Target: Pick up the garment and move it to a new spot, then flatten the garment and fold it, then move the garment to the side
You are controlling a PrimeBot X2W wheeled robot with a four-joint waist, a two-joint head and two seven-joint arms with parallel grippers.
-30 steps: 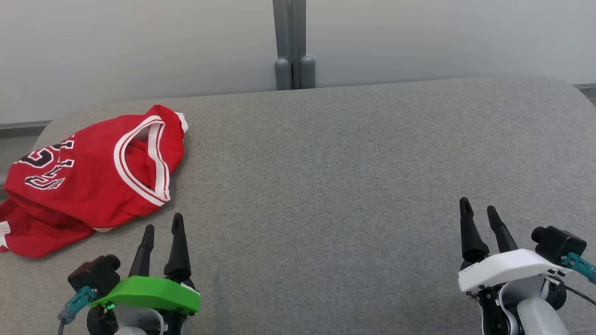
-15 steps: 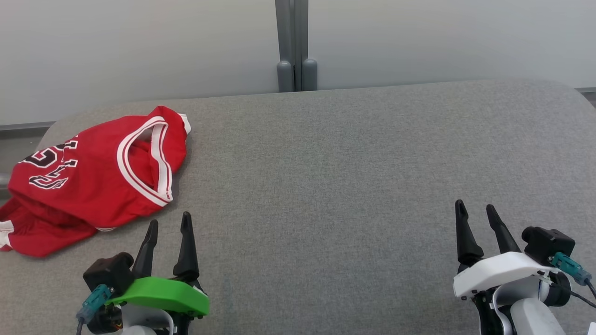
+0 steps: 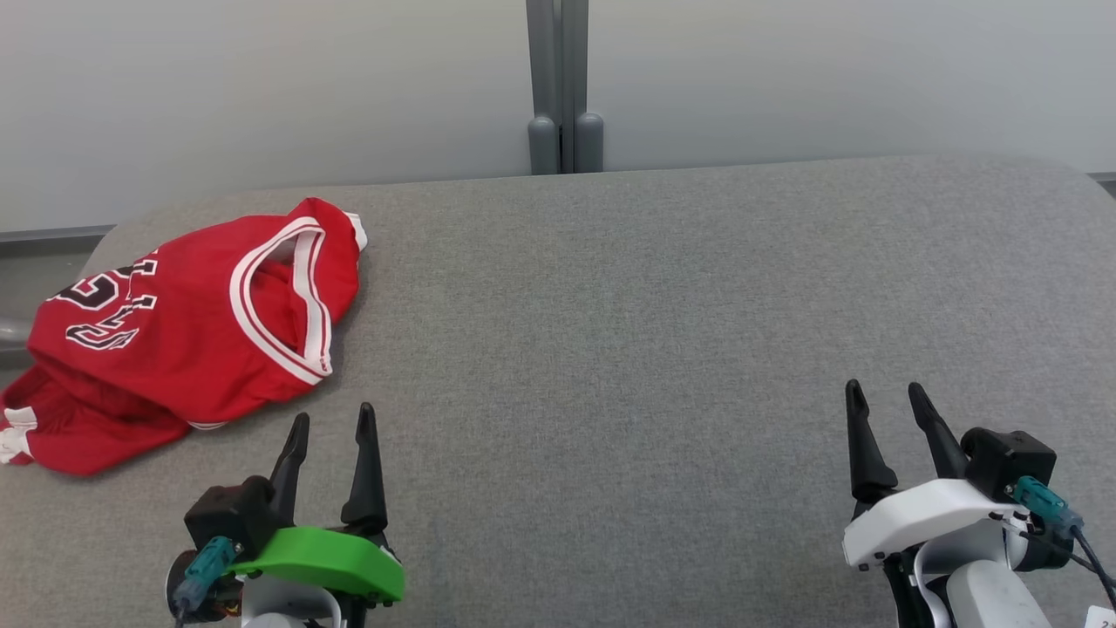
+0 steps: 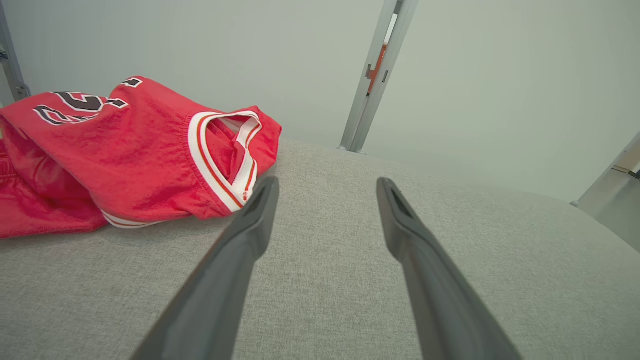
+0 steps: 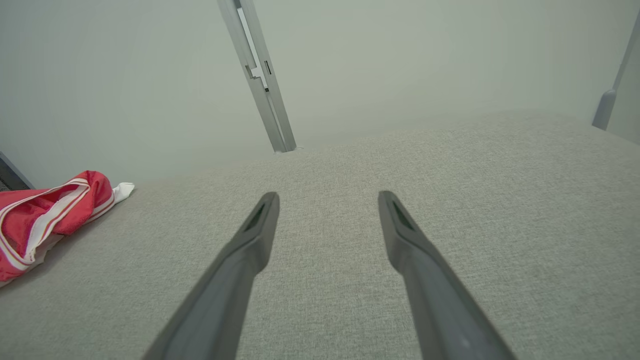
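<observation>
Left tool (image 3: 334, 412) spread wide, red garment (image 3: 174, 340) just beyond (seemingly not touching)

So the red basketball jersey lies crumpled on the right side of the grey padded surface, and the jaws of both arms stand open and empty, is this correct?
Not quite. The red basketball jersey lies crumpled on the left side of the grey padded surface, not the right; the head view shows it. The jaws of both arms do stand open and empty.
</observation>
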